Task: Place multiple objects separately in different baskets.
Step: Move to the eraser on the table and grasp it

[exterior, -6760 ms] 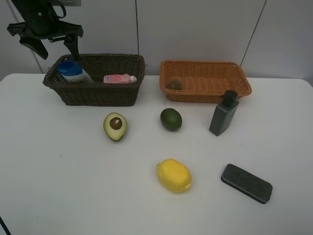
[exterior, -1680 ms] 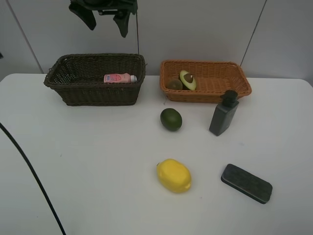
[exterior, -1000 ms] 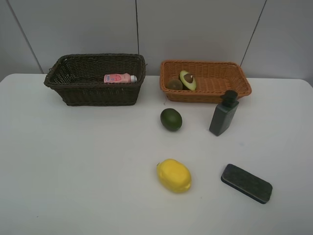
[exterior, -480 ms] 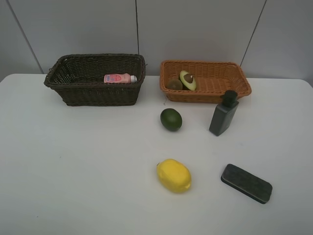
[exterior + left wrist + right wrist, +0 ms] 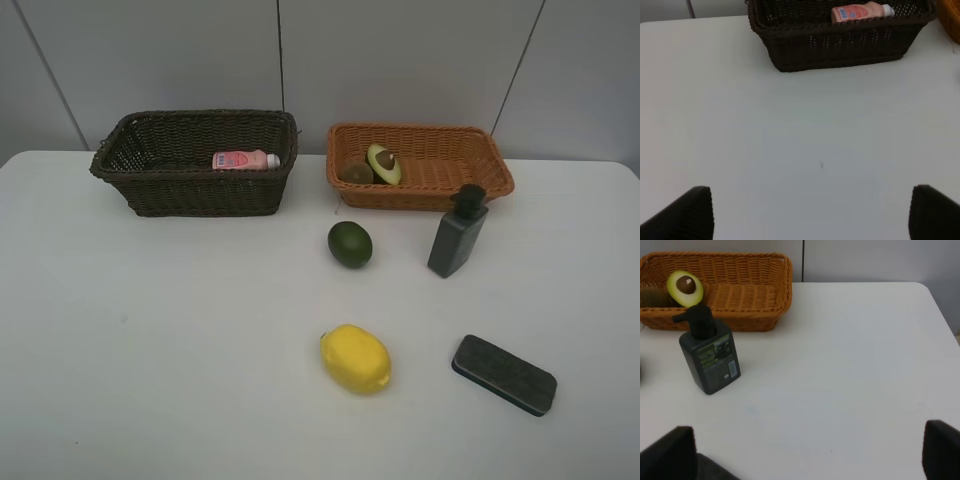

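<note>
The dark basket (image 5: 195, 165) holds a pink bottle (image 5: 245, 159). Inside the tan basket (image 5: 440, 170) lie a halved avocado (image 5: 383, 163) and a kiwi (image 5: 356, 172). On the table sit a green lime (image 5: 350, 243), a dark pump bottle (image 5: 458, 233), a yellow lemon (image 5: 355, 358) and a dark slab (image 5: 503, 374). Neither arm shows in the high view. My left gripper (image 5: 810, 220) is open over bare table, short of the dark basket (image 5: 840, 42). My right gripper (image 5: 805, 460) is open, short of the pump bottle (image 5: 710, 360) and tan basket (image 5: 730, 295).
The white table (image 5: 150, 350) ends at a grey panelled wall (image 5: 400, 60) just behind the baskets. The table's right corner (image 5: 925, 290) shows in the right wrist view. The slab's edge (image 5: 712, 469) lies by the right gripper's fingertip.
The avocado has gone from the table into the tan basket. A blue-capped bottle seen earlier in the dark basket no longer shows. The arm above has left the view. Nothing on the table moved in the last second.
</note>
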Tool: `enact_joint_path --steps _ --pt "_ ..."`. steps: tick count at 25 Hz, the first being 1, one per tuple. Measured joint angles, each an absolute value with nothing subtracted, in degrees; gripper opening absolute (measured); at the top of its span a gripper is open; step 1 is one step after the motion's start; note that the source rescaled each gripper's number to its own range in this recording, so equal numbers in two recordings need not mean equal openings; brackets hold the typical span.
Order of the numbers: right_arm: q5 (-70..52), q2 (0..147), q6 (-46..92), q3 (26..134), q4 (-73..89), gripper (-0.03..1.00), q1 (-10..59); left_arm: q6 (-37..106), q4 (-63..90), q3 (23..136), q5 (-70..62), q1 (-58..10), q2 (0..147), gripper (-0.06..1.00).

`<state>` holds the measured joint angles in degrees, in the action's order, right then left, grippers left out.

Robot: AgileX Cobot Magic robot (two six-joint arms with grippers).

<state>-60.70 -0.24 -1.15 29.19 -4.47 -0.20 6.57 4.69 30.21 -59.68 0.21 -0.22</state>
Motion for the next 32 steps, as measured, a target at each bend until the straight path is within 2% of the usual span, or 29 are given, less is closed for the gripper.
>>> enact_joint_path --steps 32 --pt "-60.7 -0.2 -1.1 29.2 -4.7 0.98 -0.2 3.9 4.9 29.2 -60.5 0.0 -0.4 1.00"
